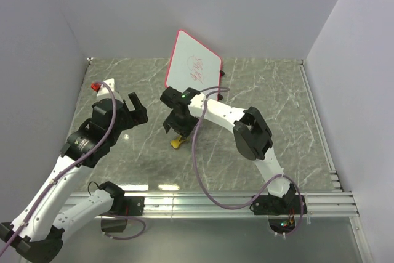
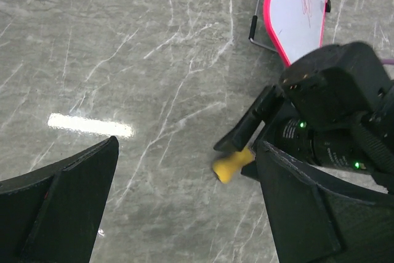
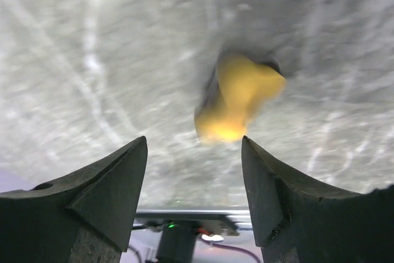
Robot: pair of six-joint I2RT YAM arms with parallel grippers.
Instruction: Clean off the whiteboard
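Observation:
The whiteboard [image 1: 192,66] stands tilted on a wire stand at the back of the table, red-rimmed, with red scribbles on its face; it also shows in the left wrist view [image 2: 298,10]. A small yellow bone-shaped eraser [image 1: 178,142] lies on the marble table. My right gripper [image 1: 176,130] hangs just over it, open. In the right wrist view the eraser [image 3: 237,97] lies beyond the fingertips, not between them [image 3: 194,143]. My left gripper [image 1: 132,111] is wide open and holds nothing, off to the left; its view shows the eraser [image 2: 231,165] under the right gripper.
A small red object [image 1: 95,86] lies at the far left beside the left arm. Grey walls close the table in at the back and both sides. The board's wire stand [image 2: 255,29] juts out at the board's foot. A metal rail [image 1: 234,200] runs along the near edge.

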